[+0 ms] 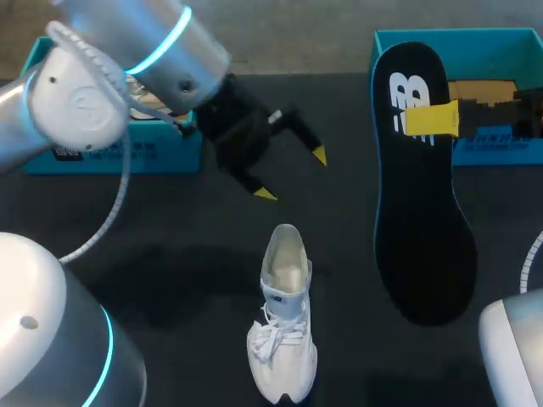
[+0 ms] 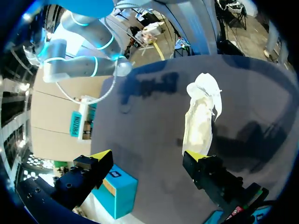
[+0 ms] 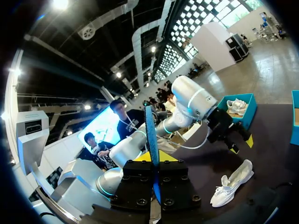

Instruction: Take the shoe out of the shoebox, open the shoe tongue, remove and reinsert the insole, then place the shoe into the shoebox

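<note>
A white shoe (image 1: 284, 331) lies on the black table, toe toward the front edge, with its tongue pulled up and its opening showing. My left gripper (image 1: 293, 175) hangs open a little above and behind the heel. In the left wrist view the shoe (image 2: 200, 119) lies ahead of the open left gripper (image 2: 148, 156), close to one finger. My right gripper (image 1: 431, 119) is shut on the black insole (image 1: 420, 203), holding it up above the table's right side. In the right wrist view the insole (image 3: 150, 135) stands edge-on between the fingers of the right gripper (image 3: 153, 156), with the shoe (image 3: 231, 184) beyond.
A teal shoebox (image 1: 110, 148) holding another white shoe stands at the back left, partly behind my left arm. A second teal shoebox (image 1: 501, 51) stands at the back right, behind the insole. The table around the shoe is bare black surface (image 1: 170, 254).
</note>
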Available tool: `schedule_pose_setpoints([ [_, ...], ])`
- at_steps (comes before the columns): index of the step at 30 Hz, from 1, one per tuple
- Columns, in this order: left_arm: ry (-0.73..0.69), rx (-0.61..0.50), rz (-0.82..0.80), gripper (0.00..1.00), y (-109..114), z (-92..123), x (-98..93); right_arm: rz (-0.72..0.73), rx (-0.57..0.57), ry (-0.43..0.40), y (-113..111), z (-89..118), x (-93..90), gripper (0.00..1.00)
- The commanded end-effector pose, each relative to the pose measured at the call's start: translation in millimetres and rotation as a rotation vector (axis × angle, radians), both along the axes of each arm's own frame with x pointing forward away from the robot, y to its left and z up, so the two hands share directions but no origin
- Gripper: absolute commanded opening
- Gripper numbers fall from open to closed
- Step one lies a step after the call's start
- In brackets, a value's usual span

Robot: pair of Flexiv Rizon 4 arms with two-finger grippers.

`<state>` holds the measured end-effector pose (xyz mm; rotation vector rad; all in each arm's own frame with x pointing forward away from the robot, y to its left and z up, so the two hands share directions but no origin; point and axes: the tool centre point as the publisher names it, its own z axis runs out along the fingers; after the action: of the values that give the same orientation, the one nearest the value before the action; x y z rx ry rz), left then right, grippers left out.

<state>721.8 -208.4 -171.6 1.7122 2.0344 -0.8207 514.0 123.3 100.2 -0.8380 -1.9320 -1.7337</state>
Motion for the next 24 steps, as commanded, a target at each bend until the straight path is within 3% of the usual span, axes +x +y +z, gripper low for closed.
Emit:
schedule_pose_setpoints([
  [1, -0.069, -0.515, 0.078, 1.00, 25, 9, -2.0, -0.205, 0.213, -0.047, 13, 0, -10.6, 0.00],
  [24, -0.112, -0.952, 0.069, 1.00, 38, 47, 6.8, -0.205, 0.213, -0.047, 13, 0, -10.6, 0.00],
])
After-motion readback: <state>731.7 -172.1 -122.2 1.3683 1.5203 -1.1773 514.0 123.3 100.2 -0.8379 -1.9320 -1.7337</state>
